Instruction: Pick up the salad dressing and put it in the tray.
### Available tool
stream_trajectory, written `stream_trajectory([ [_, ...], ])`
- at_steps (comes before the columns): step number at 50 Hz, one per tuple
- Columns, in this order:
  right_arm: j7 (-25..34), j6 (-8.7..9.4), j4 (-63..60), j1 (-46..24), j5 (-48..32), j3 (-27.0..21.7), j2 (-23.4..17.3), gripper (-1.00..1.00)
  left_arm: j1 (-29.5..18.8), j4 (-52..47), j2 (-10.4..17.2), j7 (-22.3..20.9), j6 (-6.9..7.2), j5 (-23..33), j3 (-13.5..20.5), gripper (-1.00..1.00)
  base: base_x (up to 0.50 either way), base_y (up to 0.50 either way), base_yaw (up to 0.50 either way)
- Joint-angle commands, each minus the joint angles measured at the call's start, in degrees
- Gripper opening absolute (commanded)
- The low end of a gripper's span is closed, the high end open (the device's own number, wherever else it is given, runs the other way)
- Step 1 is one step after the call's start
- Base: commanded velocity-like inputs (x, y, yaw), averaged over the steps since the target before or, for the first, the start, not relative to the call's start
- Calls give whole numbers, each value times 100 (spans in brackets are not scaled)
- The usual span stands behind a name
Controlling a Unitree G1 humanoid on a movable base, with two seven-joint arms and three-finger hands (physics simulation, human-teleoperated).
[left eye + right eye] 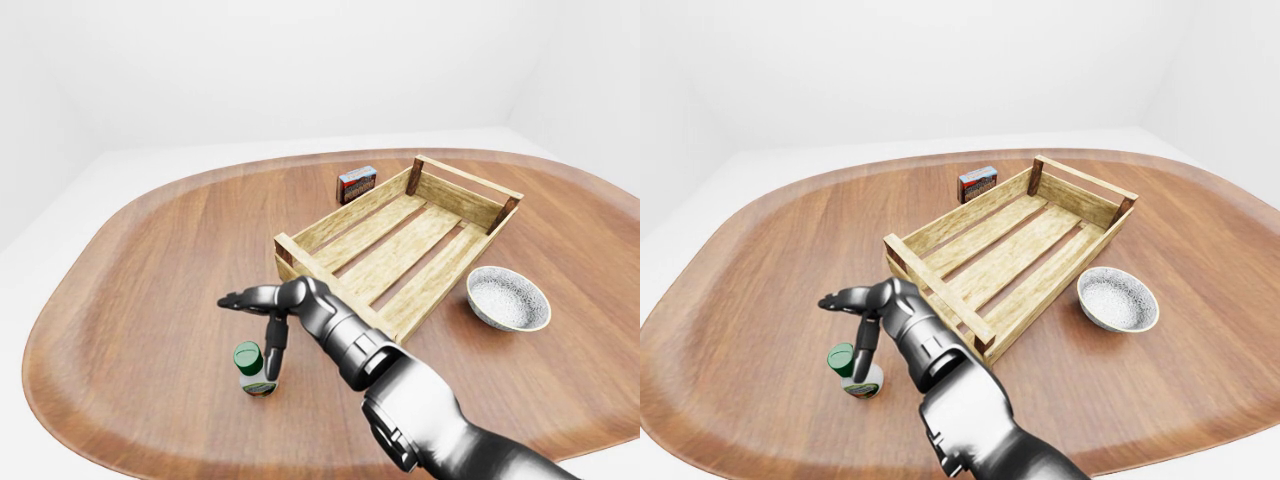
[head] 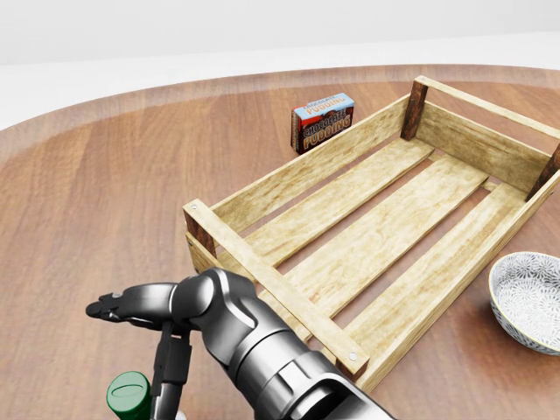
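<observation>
My right hand (image 1: 262, 318) hangs open over the salad dressing (image 1: 253, 369), fingers spread, one finger pointing down beside its green cap. The bottle stands upright near the surface's (image 1: 150, 260) bottom-left edge, apart from the tray (image 1: 395, 243). The head view cuts the bottle off at its cap; the eye views show its label. I count one bottle, one wooden tray, one pudding box (image 2: 323, 122), one patterned bowl (image 1: 508, 298)

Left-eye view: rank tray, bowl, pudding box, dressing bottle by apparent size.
1. wooden tray, by far the largest.
2. bowl.
3-4. salad dressing bottle and pudding box look alike; the bottle is nearer the camera and partly hidden by a finger of the right hand, so unranked.
</observation>
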Motion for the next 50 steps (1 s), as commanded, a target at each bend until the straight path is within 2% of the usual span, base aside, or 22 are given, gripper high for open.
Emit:
stream_trajectory([
  [1,0,0,-233,259,233,72,0,100,34,-185,9,50,0,55,55,100,0,0,0],
  [2,0,0,-280,238,270,60,0,100,111,-217,-16,-2,0,57,109,100,0,0,0],
  [4,0,0,-441,277,402,8,0,100,384,-352,-37,-153,0,-30,441,100,0,0,0],
  [8,0,0,-770,658,396,208,0,100,781,-443,-99,-490,0,-71,1044,100,0,0,0],
  [9,0,0,-964,950,335,349,0,100,1021,-493,-131,-674,0,-126,1355,100,0,0,0],
  [13,0,0,-1444,1681,155,720,0,100,1476,-555,-219,-1215,0,-141,2110,100,0,0,0],
  [17,0,0,-1700,2221,-4,942,0,100,1820,-154,-140,-1796,0,-59,2770,100,0,0,0],
  [19,0,0,-1539,2223,22,876,0,100,1881,40,-60,-1925,0,-29,2929,100,0,0,0],
  [22,0,0,-1238,2043,149,721,0,100,1860,165,-6,-1982,0,25,2993,100,0,0,0],
  [24,0,0,-873,1767,222,590,0,100,1707,110,-80,-1876,0,111,2747,100,0,0,0],
  [27,0,0,-416,1345,384,330,0,100,1628,-119,-190,-1780,0,140,2565,100,0,0,0],
  [30,0,0,-159,1115,435,236,0,100,1640,-190,-261,-1821,0,161,2546,100,0,0,0],
  [37,0,0,-79,1109,487,236,0,100,1688,179,-158,-1955,0,171,2622,100,0,0,0],
  [38,-57,0,-98,1109,549,126,0,-100,1680,185,-167,-1948,0,175,2597,100,0,0,0],
  [50,0,0,-252,1222,406,278,0,-100,1710,55,-221,-1920,0,127,2592,100,0,0,0],
])
